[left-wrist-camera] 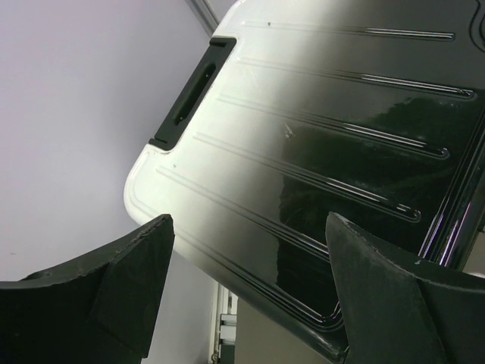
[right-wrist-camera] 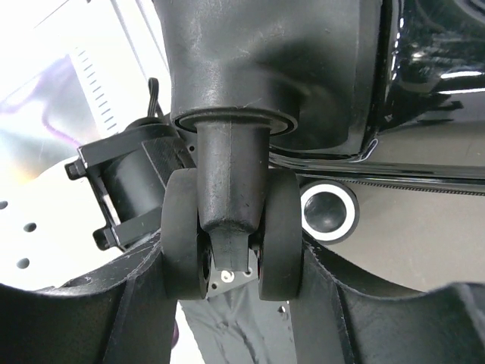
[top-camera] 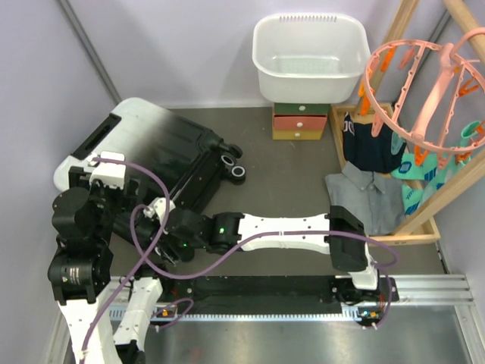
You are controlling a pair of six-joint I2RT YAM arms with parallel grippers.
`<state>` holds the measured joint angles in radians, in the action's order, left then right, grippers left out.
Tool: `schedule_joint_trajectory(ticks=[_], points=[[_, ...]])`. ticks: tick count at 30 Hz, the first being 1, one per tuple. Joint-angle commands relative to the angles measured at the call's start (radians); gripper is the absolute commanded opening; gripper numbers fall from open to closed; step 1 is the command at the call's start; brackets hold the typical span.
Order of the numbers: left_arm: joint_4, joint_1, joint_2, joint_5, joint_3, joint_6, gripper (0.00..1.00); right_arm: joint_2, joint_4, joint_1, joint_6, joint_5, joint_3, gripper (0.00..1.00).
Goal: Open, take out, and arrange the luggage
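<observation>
Right end effector (right-wrist-camera: 233,254) snug around luggage wheel (right-wrist-camera: 182,227)

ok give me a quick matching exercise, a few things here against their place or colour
1 luggage
2 laundry basket
3 drawer box
4 right fingers

a green and orange
b either side of a luggage wheel
c white, by the far wall
d black fading to white, lying closed

Pairs: 1-d, 2-c, 3-a, 4-b
</observation>
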<state>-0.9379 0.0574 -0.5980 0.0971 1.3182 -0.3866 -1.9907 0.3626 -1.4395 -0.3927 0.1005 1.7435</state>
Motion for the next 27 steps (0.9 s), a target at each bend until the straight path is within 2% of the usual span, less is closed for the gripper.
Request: schedule_joint_trajectory(ticks=[1, 5, 6, 8, 13, 16, 18, 20, 23, 26, 27], points=[[0.008, 0.004, -0.009, -0.026, 0.022, 0.011, 0.85, 0.082, -0.068, 0.116, 0.049, 0.031, 0.083, 0.00], [-0.004, 0.005, -0.029, -0.092, 0.068, 0.014, 0.85, 0.131, -0.079, 0.195, 0.092, 0.018, 0.122, 0.00], [-0.012, 0.004, -0.040, -0.165, 0.079, 0.015, 0.84, 0.139, -0.080, 0.224, 0.101, 0.013, 0.146, 0.00], [-0.018, 0.002, -0.049, -0.207, 0.102, 0.009, 0.84, 0.158, -0.094, 0.258, 0.106, -0.027, 0.162, 0.00], [0.007, 0.002, -0.095, -0.231, 0.096, -0.055, 0.78, 0.171, -0.172, 0.349, 0.114, -0.143, 0.177, 0.00], [-0.007, 0.002, -0.118, -0.235, 0.066, -0.133, 0.64, 0.153, -0.191, 0.379, 0.121, -0.194, 0.201, 0.00], [-0.044, 0.002, -0.112, -0.299, 0.044, -0.194, 0.55, 0.124, -0.182, 0.402, 0.106, -0.229, 0.255, 0.00], [-0.087, 0.002, -0.105, -0.414, 0.035, -0.288, 0.55, 0.104, -0.171, 0.442, 0.078, -0.246, 0.307, 0.00], [-0.215, 0.002, -0.129, -0.561, 0.114, -0.373, 0.57, 0.066, -0.177, 0.479, 0.065, -0.262, 0.362, 0.00], [-0.257, 0.002, -0.155, -0.590, 0.154, -0.429, 0.62, 0.050, -0.206, 0.514, 0.040, -0.275, 0.387, 0.00], [-0.230, 0.002, -0.149, -0.536, 0.127, -0.429, 0.66, 0.050, -0.221, 0.527, 0.028, -0.278, 0.384, 0.00]])
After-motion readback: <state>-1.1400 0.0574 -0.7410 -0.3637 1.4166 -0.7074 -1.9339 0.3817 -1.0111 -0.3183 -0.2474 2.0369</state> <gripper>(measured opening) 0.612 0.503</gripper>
